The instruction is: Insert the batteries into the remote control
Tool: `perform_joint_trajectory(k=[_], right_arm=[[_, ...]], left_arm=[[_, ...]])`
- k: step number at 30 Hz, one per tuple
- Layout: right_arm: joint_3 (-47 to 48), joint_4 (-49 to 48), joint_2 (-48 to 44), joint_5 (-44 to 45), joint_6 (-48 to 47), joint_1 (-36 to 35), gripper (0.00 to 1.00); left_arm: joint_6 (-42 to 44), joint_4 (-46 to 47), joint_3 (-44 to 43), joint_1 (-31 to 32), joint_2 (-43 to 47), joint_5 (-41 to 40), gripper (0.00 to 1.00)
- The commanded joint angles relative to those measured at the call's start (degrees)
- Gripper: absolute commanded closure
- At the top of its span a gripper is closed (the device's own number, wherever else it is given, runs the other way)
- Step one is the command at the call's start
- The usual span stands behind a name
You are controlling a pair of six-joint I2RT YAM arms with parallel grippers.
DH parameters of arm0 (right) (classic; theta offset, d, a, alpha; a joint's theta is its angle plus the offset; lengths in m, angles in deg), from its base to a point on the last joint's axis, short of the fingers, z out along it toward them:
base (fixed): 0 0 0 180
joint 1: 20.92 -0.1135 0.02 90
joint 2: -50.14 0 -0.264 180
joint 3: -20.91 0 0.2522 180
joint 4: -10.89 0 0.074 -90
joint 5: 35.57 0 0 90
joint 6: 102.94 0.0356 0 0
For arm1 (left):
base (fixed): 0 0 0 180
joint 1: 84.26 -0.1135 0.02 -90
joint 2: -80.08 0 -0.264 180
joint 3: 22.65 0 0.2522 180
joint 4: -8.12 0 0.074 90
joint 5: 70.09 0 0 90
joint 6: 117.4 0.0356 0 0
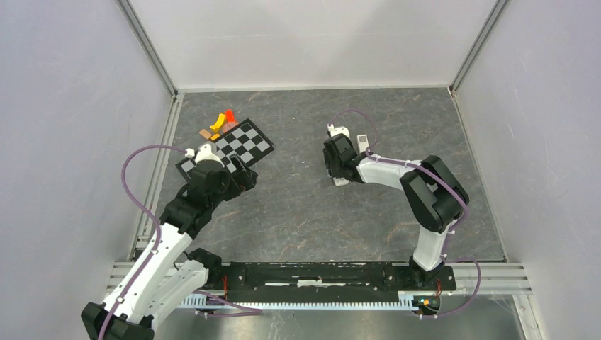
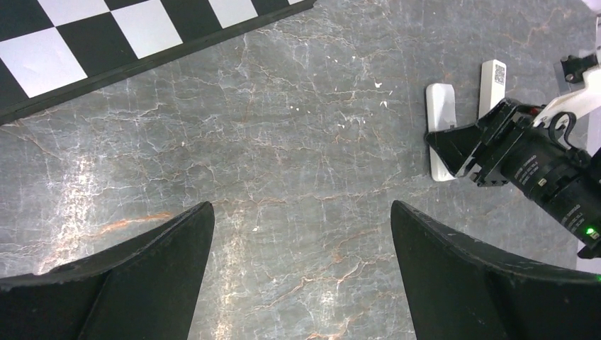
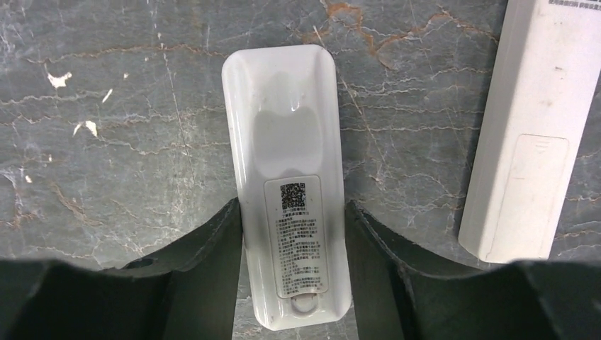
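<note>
The right tool (image 3: 292, 212) is letting go of the long sides of the slim white plastic remote control (image 3: 283, 127), which is lying back-up (printed label (image 3: 296, 237) showing) near the bench's (image 1: 298, 212) middle. Laying it square and level looks wise, leaving the back reachable. The left tool (image 2: 301, 207) is hovering wide open toward the left edge.

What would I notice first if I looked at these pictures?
Probably the right gripper, its black fingers at both sides of a white plastic remote control that lies back up with its printed label showing, right of the table's middle. Next comes the black-and-white checkered board at the far left, with small yellow, red and orange pieces by its far corner.
</note>
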State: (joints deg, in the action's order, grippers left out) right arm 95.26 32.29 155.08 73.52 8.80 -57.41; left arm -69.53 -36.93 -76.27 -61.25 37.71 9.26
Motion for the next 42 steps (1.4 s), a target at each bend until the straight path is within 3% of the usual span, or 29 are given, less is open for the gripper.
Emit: perform_joint_trajectory(k=[1, 4, 9, 19, 25, 29, 37, 42], right_arm=[[2.66, 0.45, 0.48, 0.76, 3.48, 0.93, 0.39], [1.13, -1.05, -3.4, 1.27, 3.2, 0.9, 0.18], [-1.71, -0.72, -13.48, 2.1, 1.92, 0.89, 0.02], [-14.69, 8.41, -50.11, 13.45, -1.21, 0.92, 0.02], [-12.72, 21.26, -71.69, 24.51, -2.77, 0.9, 0.02], [-9.35, 24.25, -82.46, 26.88, -6.19, 0.94, 0.02], [1.85, 28.47, -85.24, 23.72, -11.0, 0.94, 0.02], [3.04, 27.56, -86.21, 25.55, -12.33, 0.94, 0.02]], left_arm=[[4.29, -1.31, -3.91, 0.12, 0.0, 1.24, 0.0], [5.83, -3.89, -6.55, 0.19, -0.51, 0.34, 0.0], [8.73, -7.64, -11.63, 0.15, -0.28, -0.13, 0.0], [12.57, -14.87, -21.46, 0.13, 5.34, 0.55, 0.0], [15.64, -19.03, -25.32, 0.18, 11.42, -0.02, 0.0], [16.7, -22.82, -25.8, 0.2, 16.27, -2.76, 0.0], [16.56, -28.55, -29.23, 0.19, 20.54, -4.34, 0.0], [16.49, -29.45, -30.6, 0.18, 21.97, -5.7, 0.0]])
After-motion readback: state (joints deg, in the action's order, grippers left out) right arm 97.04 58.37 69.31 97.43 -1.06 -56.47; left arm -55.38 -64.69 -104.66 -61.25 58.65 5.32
